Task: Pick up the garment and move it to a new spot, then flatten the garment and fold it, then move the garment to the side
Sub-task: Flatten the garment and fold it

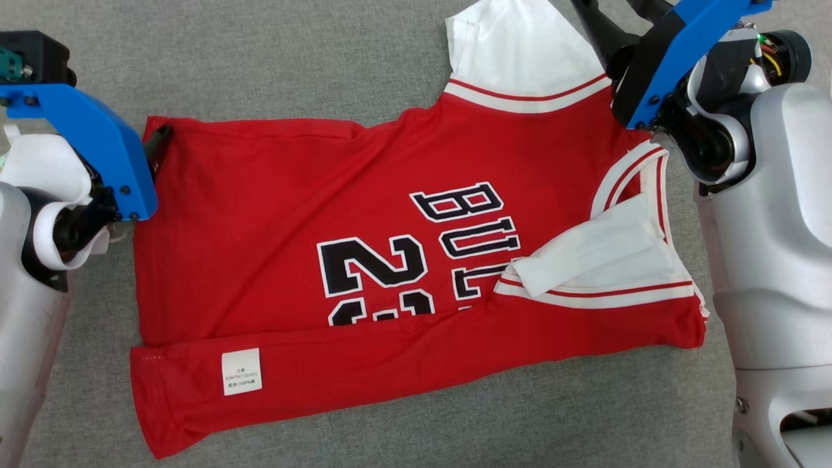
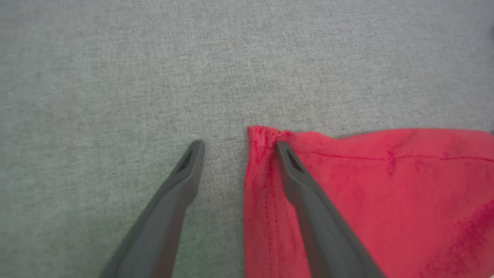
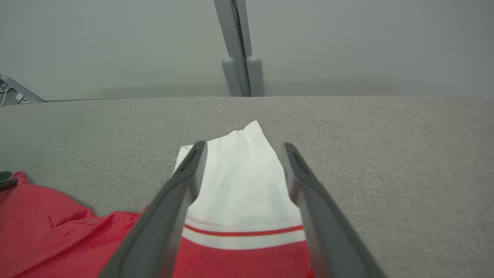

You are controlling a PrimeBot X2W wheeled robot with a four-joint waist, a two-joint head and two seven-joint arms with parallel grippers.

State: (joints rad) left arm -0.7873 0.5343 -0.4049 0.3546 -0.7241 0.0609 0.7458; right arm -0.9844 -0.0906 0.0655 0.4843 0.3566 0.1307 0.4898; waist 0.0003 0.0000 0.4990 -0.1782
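Note:
The garment (image 1: 260,195) is a red jersey with white sleeves and black lettering, spread on a grey cloth surface (image 1: 325,65). Its near long edge is folded over, showing a white label (image 1: 242,371). My left gripper (image 1: 159,144) is open at the jersey's far left corner. In the left wrist view, one finger (image 2: 293,173) lies over the red corner (image 2: 262,139) and the other rests on bare cloth. My right gripper (image 1: 598,29) is open at the upper right. Its two fingers straddle the white sleeve (image 3: 243,181), nothing pinched.
The grey surface's far edge (image 3: 347,96) runs across the right wrist view, with a pale wall and a grey post (image 3: 235,46) behind it. Some cables (image 3: 9,94) lie at the far left. My pale forearms (image 1: 773,260) flank the jersey on both sides.

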